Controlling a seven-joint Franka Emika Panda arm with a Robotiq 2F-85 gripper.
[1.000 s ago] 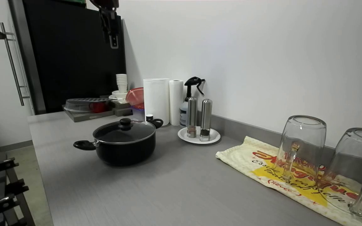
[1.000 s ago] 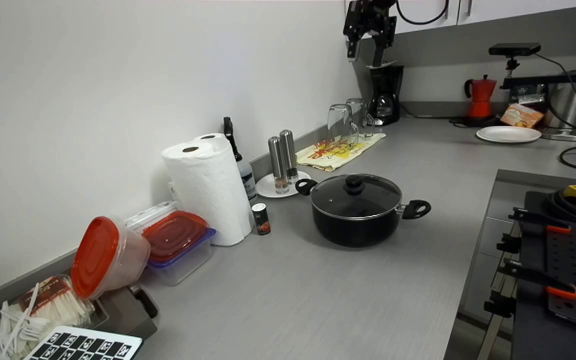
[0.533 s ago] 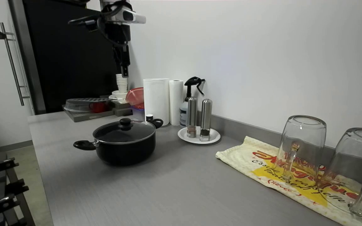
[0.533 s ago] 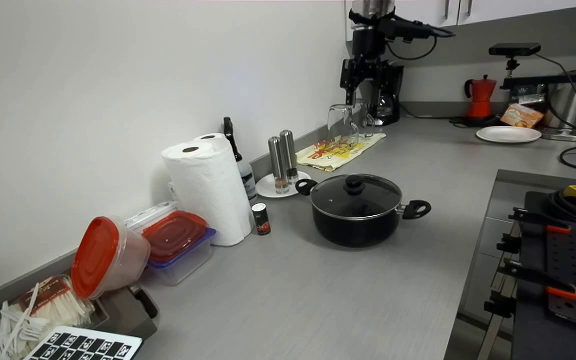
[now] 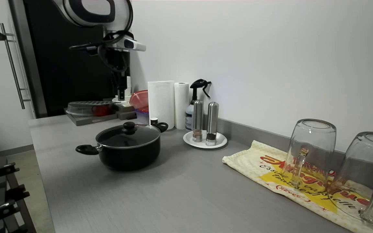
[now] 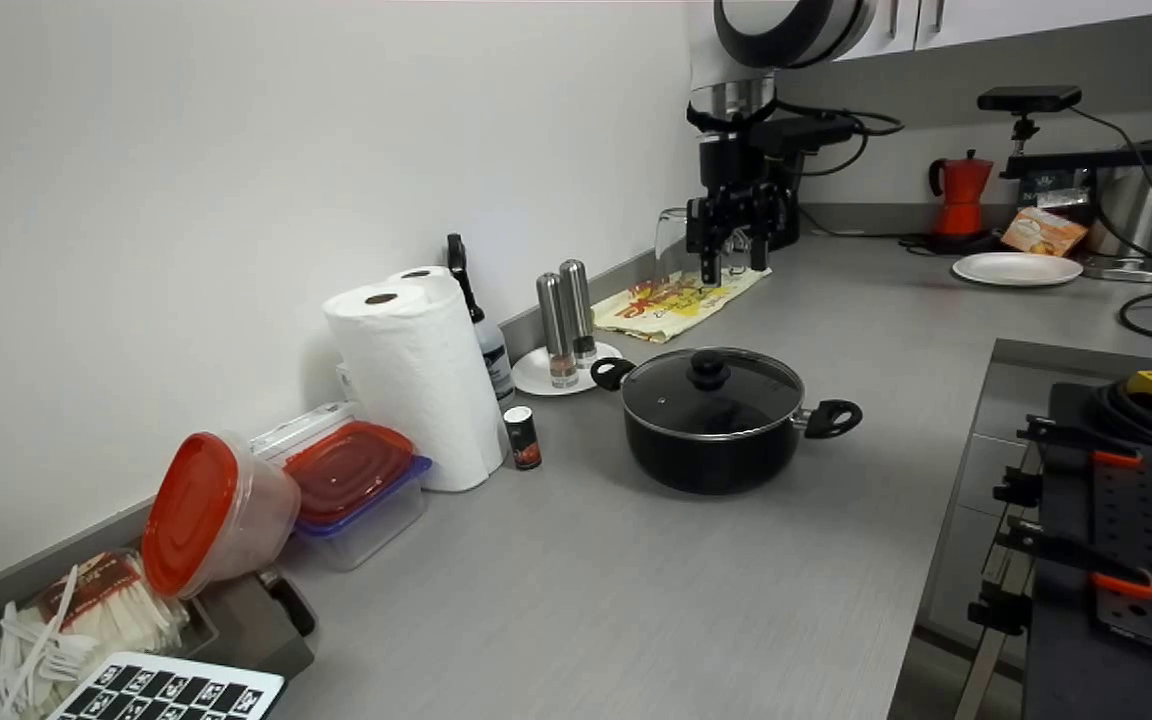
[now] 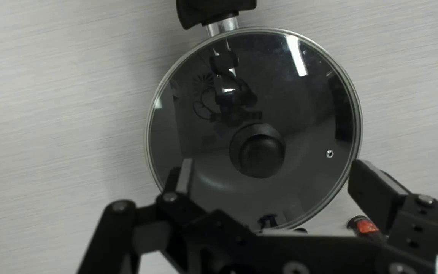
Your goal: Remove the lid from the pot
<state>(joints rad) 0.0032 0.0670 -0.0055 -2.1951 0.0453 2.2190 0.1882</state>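
The black pot stands on the counter in both exterior views (image 5: 131, 158) (image 6: 706, 465). The glass lid with a metal rim and black knob sits on it (image 5: 117, 139) (image 6: 671, 405). My gripper is open and empty, held in the air above the pot in both exterior views (image 5: 121, 97) (image 6: 735, 270). In the wrist view, the lid (image 7: 299, 110) lies below the open gripper (image 7: 272, 161), and the knob (image 7: 261, 155) shows between the fingers, apart from them. One pot handle (image 7: 215, 11) shows at the top; the other is mostly hidden by the gripper.
Near the pot stand a small spice jar (image 6: 522, 437), paper towel rolls (image 6: 416, 390) and a plate with two metal grinders (image 5: 205, 144). Upturned glass mugs (image 5: 309, 152) stand on a yellow printed cloth (image 5: 254, 161). Plastic containers (image 6: 356, 490) lie along the wall.
My arm and gripper have come down from the top of both exterior views to a lower height above the pot. The pot and lid have not moved.
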